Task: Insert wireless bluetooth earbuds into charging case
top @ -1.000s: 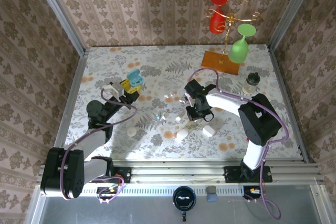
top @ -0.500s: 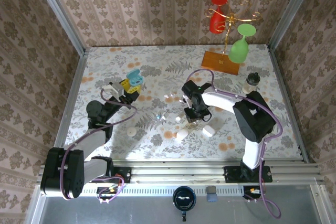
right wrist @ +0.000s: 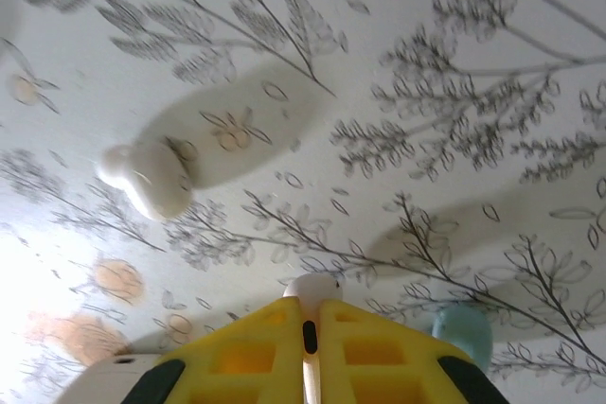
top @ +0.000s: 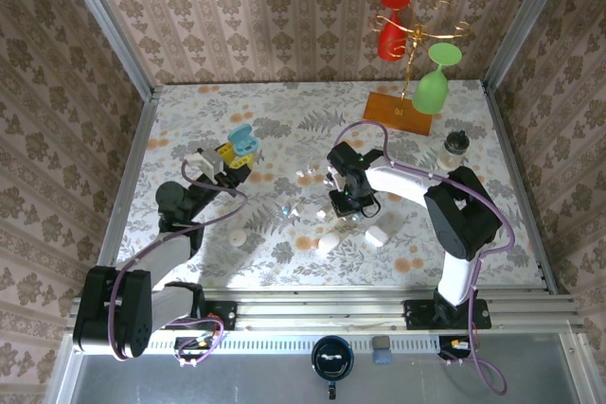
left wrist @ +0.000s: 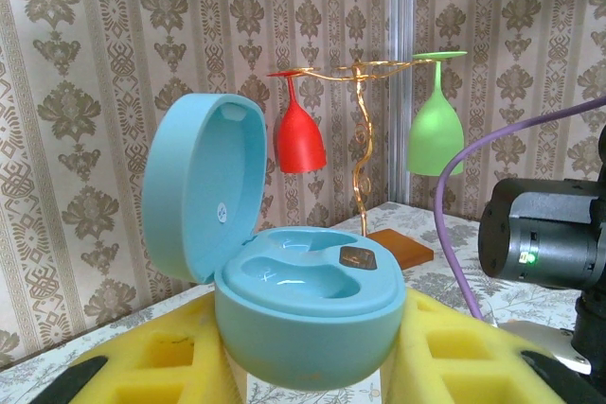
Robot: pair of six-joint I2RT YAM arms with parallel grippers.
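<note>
- Earbuds, two: held earbud (right wrist: 312, 288) sits pinched in the closed right gripper (right wrist: 309, 324), loose earbud (right wrist: 147, 180) lies left of it.
- One open blue case (left wrist: 303, 300) sits clamped in the left gripper (left wrist: 308, 380).

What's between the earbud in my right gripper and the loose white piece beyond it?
Nothing: the right wrist view shows bare flowered tablecloth between the earbud pinched in the right gripper and the white piece.
</note>
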